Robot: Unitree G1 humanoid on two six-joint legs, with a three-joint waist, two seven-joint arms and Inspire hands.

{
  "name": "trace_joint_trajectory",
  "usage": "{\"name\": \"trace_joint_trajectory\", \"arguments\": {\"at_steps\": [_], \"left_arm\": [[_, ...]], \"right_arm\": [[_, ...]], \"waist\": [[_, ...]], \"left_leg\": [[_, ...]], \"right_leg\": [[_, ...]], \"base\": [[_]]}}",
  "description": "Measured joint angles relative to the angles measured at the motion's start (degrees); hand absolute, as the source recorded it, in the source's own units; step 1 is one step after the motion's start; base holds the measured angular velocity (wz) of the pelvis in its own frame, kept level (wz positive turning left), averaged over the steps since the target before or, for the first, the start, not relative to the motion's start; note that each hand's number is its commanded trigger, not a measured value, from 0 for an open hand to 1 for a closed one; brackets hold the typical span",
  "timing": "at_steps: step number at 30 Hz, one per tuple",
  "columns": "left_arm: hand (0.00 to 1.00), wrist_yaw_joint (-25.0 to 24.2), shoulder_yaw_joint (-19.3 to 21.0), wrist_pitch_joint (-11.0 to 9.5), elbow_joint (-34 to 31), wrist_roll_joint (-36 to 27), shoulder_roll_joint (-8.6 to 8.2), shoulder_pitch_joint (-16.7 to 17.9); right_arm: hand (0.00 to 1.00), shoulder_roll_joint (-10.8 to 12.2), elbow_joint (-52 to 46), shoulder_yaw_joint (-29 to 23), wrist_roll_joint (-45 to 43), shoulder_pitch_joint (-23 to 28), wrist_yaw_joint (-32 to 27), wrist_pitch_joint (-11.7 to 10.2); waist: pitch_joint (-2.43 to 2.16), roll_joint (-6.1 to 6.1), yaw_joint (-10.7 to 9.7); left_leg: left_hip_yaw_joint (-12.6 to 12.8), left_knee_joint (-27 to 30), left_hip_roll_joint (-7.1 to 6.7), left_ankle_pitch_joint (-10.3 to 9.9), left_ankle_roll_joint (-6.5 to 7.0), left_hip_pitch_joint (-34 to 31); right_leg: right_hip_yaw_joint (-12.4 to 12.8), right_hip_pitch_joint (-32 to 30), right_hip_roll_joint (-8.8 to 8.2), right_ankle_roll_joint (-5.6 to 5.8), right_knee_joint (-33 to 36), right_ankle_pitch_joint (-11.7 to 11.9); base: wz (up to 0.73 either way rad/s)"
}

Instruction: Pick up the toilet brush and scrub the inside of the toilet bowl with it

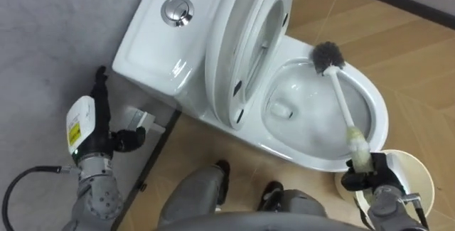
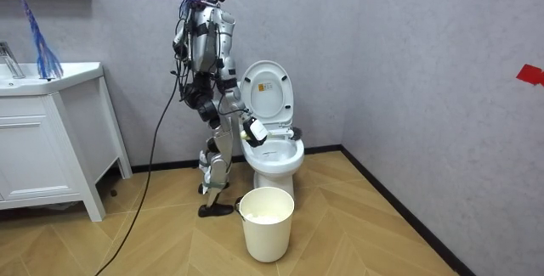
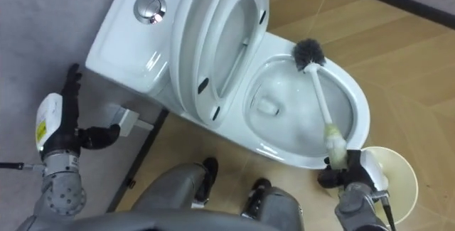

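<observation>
A white toilet (image 1: 153,43) stands with lid and seat (image 1: 238,46) raised, its bowl (image 1: 306,110) open below me. A toilet brush (image 1: 341,99) with a white handle lies slanted across the bowl. Its grey bristle head (image 1: 328,57) is over the top of the bowl's far rim. My right hand (image 1: 366,178) is shut on the lower end of the handle, just outside the near rim. My left hand (image 1: 99,128) hangs open and idle beside the tank, holding nothing. In the room view I stand bent over the toilet (image 2: 274,153) on the room view's left of it.
A white bucket (image 1: 416,174) stands on the wood floor right under my right hand, in front of the toilet (image 2: 267,221). A water valve (image 1: 138,121) sits by the wall left of the tank. A white sink cabinet (image 2: 51,140) stands further off.
</observation>
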Motion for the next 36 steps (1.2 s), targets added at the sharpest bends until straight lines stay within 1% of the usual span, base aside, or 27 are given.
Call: {"name": "trace_joint_trajectory", "arguments": {"at_steps": [1,3,4,6,8,9,10,12,13,14,15,17,18,19,20,21,22,24,25,26,28,30,32,35,36], "left_arm": [[0.00,0.48,-0.11,-0.23,-0.61,3.26,0.01,-0.43],[0.00,0.85,-0.32,-0.90,-0.97,6.56,0.03,-1.18],[0.00,0.99,-0.99,-0.93,-0.96,7.96,0.11,-1.49],[0.00,1.15,-1.90,-0.99,-0.89,9.32,0.18,-2.34],[0.00,1.59,-3.46,-0.93,-0.68,9.91,0.76,-3.40],[0.00,1.93,-4.43,-0.94,-0.66,10.59,1.35,-3.80],[0.00,1.94,-5.83,-0.93,-0.53,10.63,2.30,-4.37],[0.00,1.93,-7.52,-0.92,0.56,10.69,3.33,-5.85],[0.00,1.92,-8.45,-0.90,1.46,11.42,4.01,-6.58],[0.00,1.91,-8.78,-0.91,1.96,12.05,4.41,-6.92],[0.00,1.90,-9.81,-0.86,3.17,12.36,5.23,-7.75],[0.00,1.95,-10.44,-0.73,4.12,12.48,6.00,-8.33],[0.00,2.01,-10.98,-0.53,4.91,12.48,6.79,-8.63],[0.00,2.11,-11.40,0.18,5.05,12.53,7.11,-8.97],[0.00,2.12,-11.47,0.48,5.05,12.63,7.10,-9.08],[0.00,2.20,-11.80,0.90,5.50,12.86,7.05,-9.29],[0.00,2.25,-12.37,1.36,5.82,12.88,7.09,-10.02],[0.00,2.21,-12.74,1.65,6.39,12.86,7.11,-10.25],[0.00,2.21,-13.27,1.79,6.78,12.83,7.28,-10.48],[0.00,2.21,-13.54,2.02,6.83,12.81,7.48,-10.69],[0.00,2.23,-14.51,3.28,6.91,12.88,8.30,-11.35],[0.00,2.23,-14.88,4.05,7.07,12.87,8.88,-11.52],[0.00,2.30,-14.86,4.75,7.19,12.86,8.90,-11.51],[0.00,2.90,-14.87,5.62,7.14,12.86,9.02,-11.50],[0.00,2.97,-14.99,6.03,7.13,12.87,9.01,-11.52]], "right_arm": [[1.00,-0.22,0.66,0.06,0.16,-0.16,0.57,-0.05],[1.00,-0.66,1.79,0.34,0.64,-0.68,1.66,-0.18],[1.00,-0.96,2.44,0.42,0.81,-1.10,2.42,-0.29],[1.00,-1.38,2.46,0.69,0.99,-1.75,3.67,-0.35],[1.00,-1.85,2.41,1.31,0.98,-2.48,4.79,-0.35],[1.00,-2.35,2.47,1.37,0.84,-3.14,5.63,-0.34],[1.00,-2.89,2.49,1.59,0.18,-3.75,6.22,-0.26],[1.00,-3.56,2.46,1.92,-0.85,-4.77,6.91,0.03],[1.00,-3.84,2.48,1.89,-1.23,-5.53,7.41,0.04],[1.00,-3.92,2.45,1.90,-1.28,-5.84,7.67,0.05],[1.00,-4.11,2.45,2.15,-1.28,-6.27,8.15,0.04],[1.00,-4.23,2.44,2.48,-1.31,-6.78,8.94,0.12],[1.00,-4.25,2.40,2.57,-1.46,-7.13,9.65,0.15],[1.00,-4.36,2.39,2.90,-1.62,-7.59,10.35,0.52],[1.00,-4.47,2.40,2.97,-1.84,-7.90,10.72,0.80],[1.00,-4.87,2.44,2.99,-2.29,-8.30,11.38,1.14],[1.00,-5.31,2.44,3.04,-2.50,-8.67,11.89,1.32],[1.00,-5.74,2.46,3.49,-3.03,-9.71,12.60,1.64],[1.00,-5.91,2.46,3.80,-3.74,-9.91,12.79,2.08],[1.00,-6.10,2.46,4.04,-4.19,-10.13,12.85,2.16],[1.00,-7.15,2.33,4.82,-8.02,-11.41,12.74,2.77],[1.00,-8.06,1.99,5.82,-10.89,-12.04,12.28,3.38],[1.00,-8.55,0.85,5.86,-14.66,-11.98,11.77,4.12],[1.00,-8.79,-1.42,7.13,-21.70,-11.61,10.49,6.03],[1.00,-8.99,-2.30,9.46,-25.55,-11.41,10.22,7.45]], "waist": [[0.01,-0.01,0.07],[0.03,-0.03,0.01],[0.03,0.08,-0.01],[0.09,0.00,-0.22],[0.29,-0.30,-1.04],[0.39,-0.45,-1.55],[0.49,-0.59,-1.88],[0.59,-0.77,-2.35],[0.60,-0.75,-2.93],[0.60,-0.76,-3.08],[0.62,-0.79,-3.15],[0.65,-0.76,-3.45],[0.70,-0.85,-3.41],[0.68,-0.76,-3.44],[0.68,-0.78,-3.52],[0.73,-0.74,-3.56],[0.73,-0.75,-3.51],[0.81,-0.85,-3.40],[0.92,-1.01,-3.53],[0.92,-1.02,-3.51],[1.12,-1.39,-3.20],[1.10,-1.44,-3.04],[1.09,-1.48,-3.01],[0.96,-1.81,-2.83],[0.81,-2.03,-2.67]], "left_leg": [[-0.10,-0.15,-0.05,0.05,-0.06,0.15],[-0.08,-0.27,-0.10,0.26,-0.05,0.68],[0.06,-0.27,-0.08,0.27,-0.05,0.78],[0.21,-0.28,-0.08,0.29,-0.06,0.62],[0.58,-0.31,-0.05,0.33,-0.04,0.56],[0.87,-0.27,-0.04,0.34,-0.02,0.52],[1.03,-0.16,-0.05,0.34,-0.01,0.31],[1.14,0.09,-0.10,0.38,0.06,-0.22],[1.14,0.24,-0.11,0.42,0.12,-0.60],[1.26,0.24,-0.09,0.43,0.14,-0.66],[1.94,0.22,0.06,0.45,0.18,-0.61],[2.48,0.14,0.11,0.45,0.19,-0.50],[2.80,0.10,0.11,0.46,0.21,-0.67],[3.13,0.12,0.15,0.51,0.29,-1.05],[3.33,0.12,0.09,0.58,0.38,-1.29],[3.46,-0.01,0.01,0.80,0.50,-1.53],[3.75,-0.39,-0.09,1.10,0.64,-1.57],[3.99,-0.54,-0.14,1.25,0.73,-1.56],[4.00,-0.49,-0.14,1.25,0.73,-1.57],[4.10,-0.49,-0.13,1.25,0.73,-1.61],[4.79,-0.51,-0.07,1.32,0.78,-2.10],[5.23,-0.51,-0.08,1.47,0.79,-2.52],[5.52,-0.54,-0.04,1.51,0.74,-2.60],[6.01,-0.85,0.05,1.72,0.56,-2.96],[6.25,-1.15,0.10,1.95,0.53,-2.94]], "right_leg": [[-0.34,0.12,-0.30,-0.09,0.02,-0.07],[-0.31,0.28,-0.78,-0.04,0.03,-0.25],[-0.23,0.37,-0.77,-0.04,0.04,-0.27],[-0.09,0.03,-0.89,-0.07,0.18,-0.29],[0.42,-0.15,-0.88,-0.09,0.21,-0.30],[0.59,-0.29,-0.86,-0.08,0.27,-0.31],[0.66,-0.61,-0.84,-0.08,0.39,-0.31],[0.76,-1.34,-0.84,-0.08,1.00,-0.31],[0.76,-1.66,-0.86,-0.09,1.17,-0.30],[0.84,-1.78,-0.88,-0.09,1.23,-0.30],[1.51,-2.06,-0.86,-0.08,1.44,-0.29],[2.05,-2.39,-0.88,-0.06,1.75,-0.27],[2.85,-3.07,-0.87,-0.05,2.23,-0.28],[2.98,-3.60,-0.87,-0.07,2.35,-0.26],[2.99,-4.01,-0.98,-0.08,2.65,-0.26],[3.04,-4.59,-1.59,-0.10,3.25,-0.29],[3.11,-4.97,-1.84,-0.09,3.51,-0.30],[3.24,-5.12,-1.83,-0.09,3.65,-0.29],[3.22,-5.15,-1.81,-0.09,3.79,-0.29],[3.26,-5.25,-1.83,-0.09,3.95,-0.29],[4.35,-6.34,-1.73,-0.08,4.61,-0.26],[4.83,-7.18,-1.81,-0.08,5.24,-0.24],[5.27,-7.55,-1.67,-0.19,5.30,-0.17],[5.78,-8.27,-1.36,-0.44,5.23,0.08],[5.87,-8.50,-1.38,-0.53,5.17,0.17]], "base": [[0.11],[0.02],[0.00],[-0.06],[-0.07],[-0.09],[-0.08],[-0.03],[0.00],[-0.08],[-0.18],[-0.18],[-0.14],[-0.14],[-0.07],[0.00],[0.00],[-0.04],[0.00],[-0.03],[-0.13],[-0.14],[-0.11],[-0.09],[-0.05]]}}
